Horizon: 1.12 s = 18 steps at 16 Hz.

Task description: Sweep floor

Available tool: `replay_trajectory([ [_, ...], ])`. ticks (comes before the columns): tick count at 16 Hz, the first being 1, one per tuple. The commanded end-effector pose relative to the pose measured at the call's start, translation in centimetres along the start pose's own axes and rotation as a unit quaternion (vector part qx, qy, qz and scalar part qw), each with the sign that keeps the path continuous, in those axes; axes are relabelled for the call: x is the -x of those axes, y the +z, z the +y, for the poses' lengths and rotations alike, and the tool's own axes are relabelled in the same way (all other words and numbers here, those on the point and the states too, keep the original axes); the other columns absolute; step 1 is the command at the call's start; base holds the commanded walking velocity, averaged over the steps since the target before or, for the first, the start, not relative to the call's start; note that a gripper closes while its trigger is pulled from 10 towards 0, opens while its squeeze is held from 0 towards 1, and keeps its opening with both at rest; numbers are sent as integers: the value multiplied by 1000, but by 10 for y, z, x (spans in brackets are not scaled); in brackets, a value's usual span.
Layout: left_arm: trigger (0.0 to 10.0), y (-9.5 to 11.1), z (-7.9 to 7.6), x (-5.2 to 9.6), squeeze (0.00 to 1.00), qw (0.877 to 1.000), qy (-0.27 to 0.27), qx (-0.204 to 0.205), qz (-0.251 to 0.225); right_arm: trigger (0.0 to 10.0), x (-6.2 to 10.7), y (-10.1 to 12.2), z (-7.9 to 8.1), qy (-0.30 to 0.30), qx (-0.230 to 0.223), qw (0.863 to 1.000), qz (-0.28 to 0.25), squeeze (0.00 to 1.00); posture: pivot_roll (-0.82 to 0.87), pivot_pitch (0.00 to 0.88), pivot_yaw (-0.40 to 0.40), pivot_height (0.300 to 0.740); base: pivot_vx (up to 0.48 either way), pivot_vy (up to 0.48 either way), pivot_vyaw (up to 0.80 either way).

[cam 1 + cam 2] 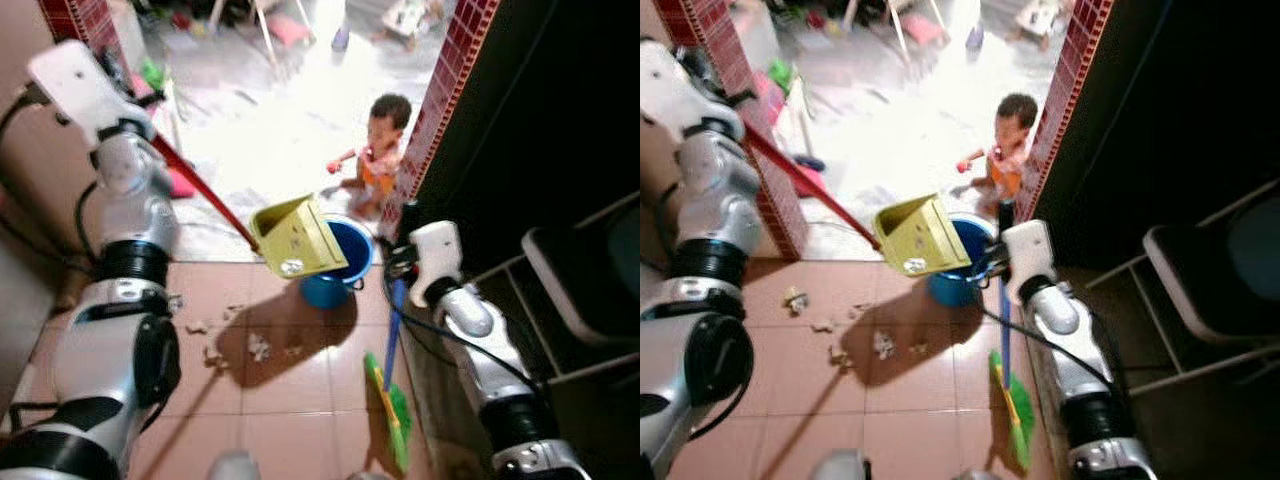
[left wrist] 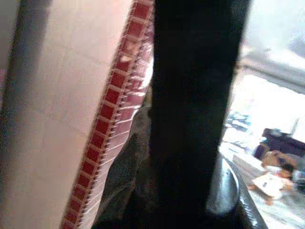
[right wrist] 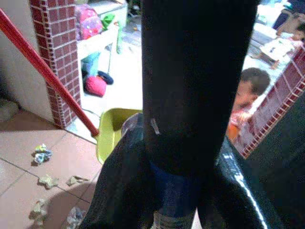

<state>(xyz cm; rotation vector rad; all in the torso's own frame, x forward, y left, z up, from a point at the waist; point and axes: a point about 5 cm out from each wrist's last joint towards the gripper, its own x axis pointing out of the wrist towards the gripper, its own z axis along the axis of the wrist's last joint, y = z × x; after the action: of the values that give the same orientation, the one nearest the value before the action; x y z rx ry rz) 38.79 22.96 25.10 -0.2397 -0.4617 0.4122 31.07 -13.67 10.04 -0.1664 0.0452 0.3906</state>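
fingers (image 3: 224,191) of right gripper (image 3: 162,200) clamp broom handle (image 3: 190,86); dustpan (image 1: 295,237) tipped over bucket (image 1: 345,262).

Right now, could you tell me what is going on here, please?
The robot is mid-sweep. Its left tool holds the red handle of a yellow dustpan, raised and tipped over a blue bucket. Its right tool grips a blue-handled broom. Paper scraps lie on the tiles; a child sits beyond.

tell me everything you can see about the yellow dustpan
The yellow dustpan looks like plastic, box-shaped, on a long red handle running up toward the left arm. It hangs tilted in the air over the rim of the blue bucket, casting a shadow on the tiled floor beside scattered litter.
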Motion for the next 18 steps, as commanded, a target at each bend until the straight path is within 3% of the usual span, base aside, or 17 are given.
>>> replay_trajectory([
  [1,10000,26,-13,-8,0,998,-22,7,-56,10000,2,9,-8,-8,17,1000,-19,0,-52,0,-22,740,311,0,0],
  [16,10000,24,-26,-7,0,998,-42,10,-53,10000,8,7,-4,2,28,999,-18,0,-67,0,-17,740,313,0,0],
  [18,10000,23,-29,-5,0,997,-51,-2,-60,10000,9,7,-4,4,29,999,-17,0,-71,0,-19,740,0,0,0],
])
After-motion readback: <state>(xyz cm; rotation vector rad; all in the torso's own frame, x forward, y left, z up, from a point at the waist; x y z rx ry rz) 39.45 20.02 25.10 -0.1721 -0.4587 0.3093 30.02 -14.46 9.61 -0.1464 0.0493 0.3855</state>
